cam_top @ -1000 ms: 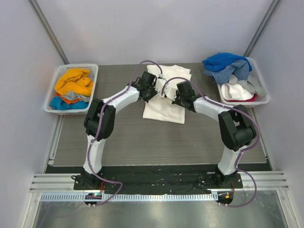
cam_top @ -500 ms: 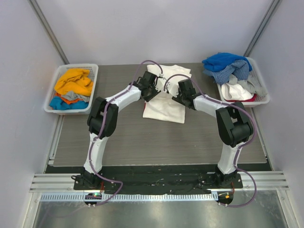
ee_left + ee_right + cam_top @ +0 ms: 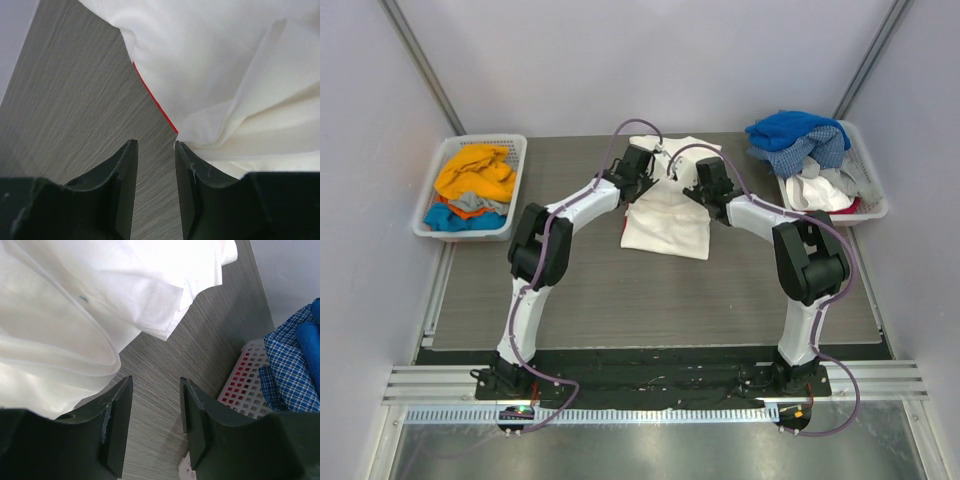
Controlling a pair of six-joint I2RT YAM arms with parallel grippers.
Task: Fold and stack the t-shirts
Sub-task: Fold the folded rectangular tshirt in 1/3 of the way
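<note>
Compared with a second ago, both wrists are found a little farther out from their bases and about as far apart, still over the white t-shirt.

The left gripper is held with its fingers spread, and only bare table is seen in the gap. The white cloth lies ahead of this gripper and to its right, and a folded edge appears to touch the tip of the right-hand finger. A thin red line is seen along the cloth's lower edge, just ahead of the gap.

The right gripper is likewise spread, with nothing pinched and wood grain showing between the fingers. The white t-shirt is bunched in layers ahead of it and to its left. To its right, a white slatted basket is seen, with a blue-checked shirt hanging over the rim.

Well to the left of the left arm, a second basket is filled with an orange shirt and other cloth.
</note>
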